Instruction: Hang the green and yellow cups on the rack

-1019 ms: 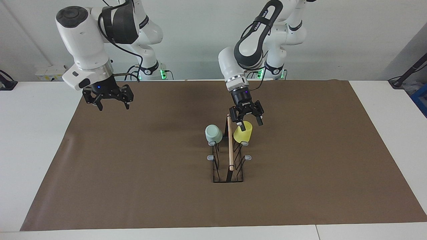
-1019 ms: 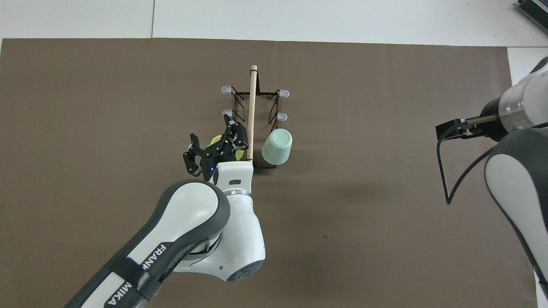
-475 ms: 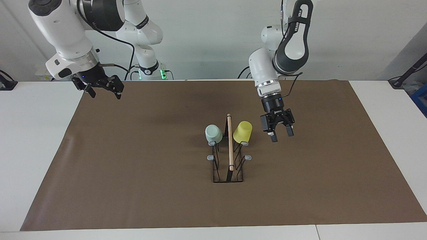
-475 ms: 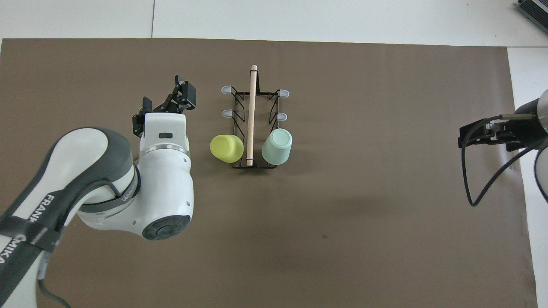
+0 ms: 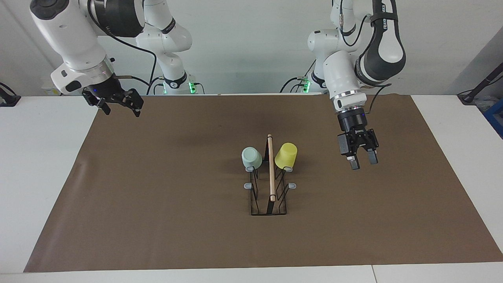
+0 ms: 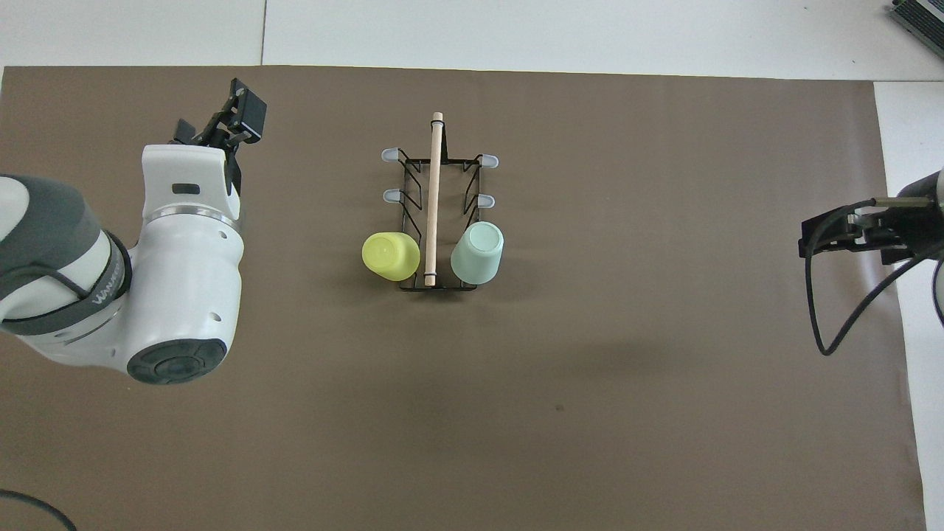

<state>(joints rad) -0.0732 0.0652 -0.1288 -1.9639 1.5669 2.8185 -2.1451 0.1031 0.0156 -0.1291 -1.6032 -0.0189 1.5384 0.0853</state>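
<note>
The black wire rack (image 5: 269, 196) (image 6: 413, 195) with a wooden rod on top stands mid-table. The mint green cup (image 5: 251, 157) (image 6: 477, 253) hangs upside down on the prong nearest the robots, on the side toward the right arm's end. The yellow cup (image 5: 286, 155) (image 6: 390, 256) hangs upside down on the matching prong, on the side toward the left arm's end. My left gripper (image 5: 362, 162) (image 6: 221, 124) is open and empty, in the air over the mat beside the rack, toward the left arm's end. My right gripper (image 5: 120, 109) is open and empty, raised over the mat's edge at the right arm's end.
A brown mat (image 5: 157, 220) (image 6: 627, 332) covers most of the white table (image 5: 39, 157). Grey-tipped prongs (image 5: 247, 185) (image 6: 389, 195) farther from the robots than the cups carry nothing. The right arm's wrist and cable (image 6: 848, 228) show at the overhead view's edge.
The left gripper has let go of the yellow cup and swung away from the rack toward the left arm's end. The right gripper has risen and drawn back to the mat's side edge.
</note>
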